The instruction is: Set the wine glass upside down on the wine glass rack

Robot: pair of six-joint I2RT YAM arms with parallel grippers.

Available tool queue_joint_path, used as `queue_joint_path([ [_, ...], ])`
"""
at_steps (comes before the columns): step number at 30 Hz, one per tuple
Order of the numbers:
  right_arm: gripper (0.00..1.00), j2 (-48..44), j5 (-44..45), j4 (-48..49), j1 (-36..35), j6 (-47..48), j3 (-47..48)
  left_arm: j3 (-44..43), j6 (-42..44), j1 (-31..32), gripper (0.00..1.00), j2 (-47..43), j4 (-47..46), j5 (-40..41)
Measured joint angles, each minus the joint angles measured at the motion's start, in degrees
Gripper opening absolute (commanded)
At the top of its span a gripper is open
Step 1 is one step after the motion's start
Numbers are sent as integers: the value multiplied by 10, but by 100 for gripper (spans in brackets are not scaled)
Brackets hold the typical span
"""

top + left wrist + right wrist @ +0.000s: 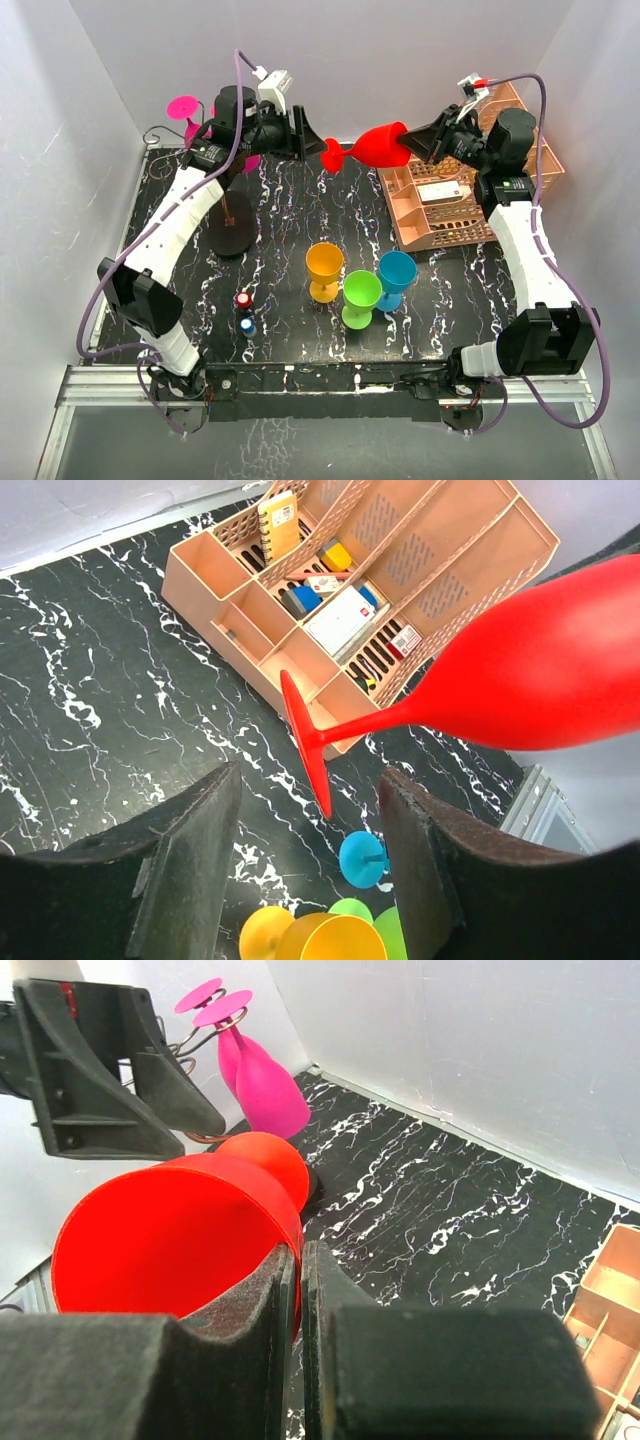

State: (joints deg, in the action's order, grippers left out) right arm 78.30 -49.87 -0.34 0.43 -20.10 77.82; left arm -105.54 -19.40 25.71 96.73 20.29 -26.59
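The right hand (414, 143) pinched the red glass (375, 147) by its rim, sideways in the air, right of the rack (232, 238). The left hand (312, 140) was open by its foot and should grip the stem softly.

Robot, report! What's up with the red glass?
Right gripper shut on red wine glass rim, sideways midair. Left gripper open by its foot. Pink glasses on rack.

The left arm (185, 215) and right arm (525, 250) are wearing white shells between boxy black joints. A lilac cable (84, 325) is bulging out at nine o'clock of the left arm, a second cable (604, 360) at three o'clock of the right. The left fingers (190, 870) and right fingers (240, 1360) are showing matte black, grainy, wedge-shaped plastic.
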Motion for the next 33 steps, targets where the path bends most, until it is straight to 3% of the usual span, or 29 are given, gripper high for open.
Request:
queue_joint_path([
  [27, 8, 0, -15, 23, 0, -10, -17, 26, -53, 7, 14, 24, -15, -29],
  [33, 8, 0, -15, 24, 0, -10, -19, 26, -62, 7, 13, 24, -15, -35],
])
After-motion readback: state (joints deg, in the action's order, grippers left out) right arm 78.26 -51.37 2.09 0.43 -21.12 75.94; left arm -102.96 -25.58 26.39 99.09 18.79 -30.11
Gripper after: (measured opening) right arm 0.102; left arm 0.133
